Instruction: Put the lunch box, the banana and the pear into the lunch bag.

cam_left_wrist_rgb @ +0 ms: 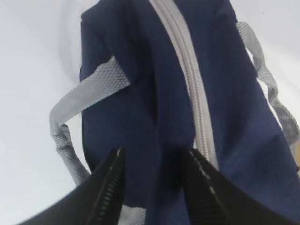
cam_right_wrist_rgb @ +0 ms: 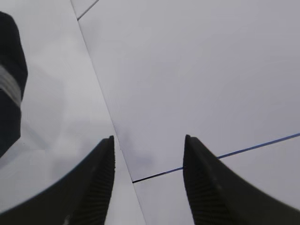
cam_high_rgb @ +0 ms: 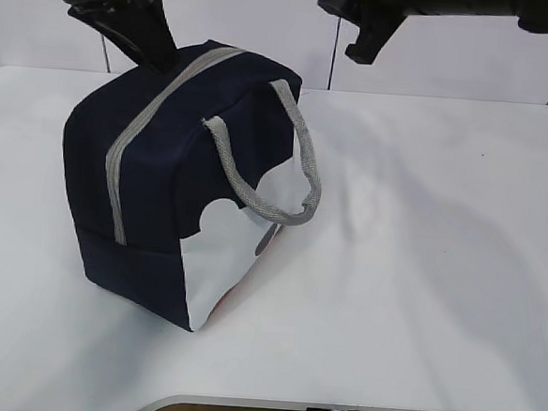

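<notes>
The navy lunch bag (cam_high_rgb: 163,179) stands on the white table, its grey zipper (cam_high_rgb: 149,112) closed along the top and a grey handle (cam_high_rgb: 291,160) hanging on its right side. My left gripper (cam_high_rgb: 162,61) is at the bag's far top end. In the left wrist view the left gripper (cam_left_wrist_rgb: 154,152) is open, with the bag's navy fabric (cam_left_wrist_rgb: 154,93) between its jaws beside the zipper (cam_left_wrist_rgb: 192,79). My right gripper (cam_high_rgb: 360,52) hangs high at the back, and in its wrist view (cam_right_wrist_rgb: 149,138) it is open and empty. The lunch box, the banana and the pear are out of view.
The white table (cam_high_rgb: 420,272) stretches to the right of the bag and in front of it, with its front edge near the bottom of the exterior view. A white panelled wall (cam_right_wrist_rgb: 187,70) stands behind the table. The bag's edge shows at the left of the right wrist view (cam_right_wrist_rgb: 9,79).
</notes>
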### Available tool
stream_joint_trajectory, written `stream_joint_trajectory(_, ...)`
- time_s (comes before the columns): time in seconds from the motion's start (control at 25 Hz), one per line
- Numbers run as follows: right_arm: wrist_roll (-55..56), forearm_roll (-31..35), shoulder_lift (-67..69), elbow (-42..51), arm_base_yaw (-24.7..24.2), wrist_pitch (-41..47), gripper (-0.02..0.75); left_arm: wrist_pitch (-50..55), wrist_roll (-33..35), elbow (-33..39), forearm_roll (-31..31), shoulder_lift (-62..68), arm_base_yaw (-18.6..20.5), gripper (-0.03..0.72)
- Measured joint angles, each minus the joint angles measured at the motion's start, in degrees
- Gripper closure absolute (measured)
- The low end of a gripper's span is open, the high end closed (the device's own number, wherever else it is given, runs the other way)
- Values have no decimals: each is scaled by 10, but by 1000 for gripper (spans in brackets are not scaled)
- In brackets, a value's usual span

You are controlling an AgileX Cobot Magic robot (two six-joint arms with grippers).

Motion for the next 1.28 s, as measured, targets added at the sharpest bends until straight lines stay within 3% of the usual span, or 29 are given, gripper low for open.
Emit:
stream_joint_trajectory(0.28, -44, 0, -28, 69, 0, 19, 351, 0, -52, 0, 23, 0, 0, 377)
stream_joint_trajectory(0.72, -62, 0, -62, 156, 5, 56, 351, 1, -77, 0, 24, 0, 0, 377)
stream_joint_trajectory(1.28, 55, 1, -83, 201, 11, 81, 351, 1, -86, 0, 25, 0, 0, 377)
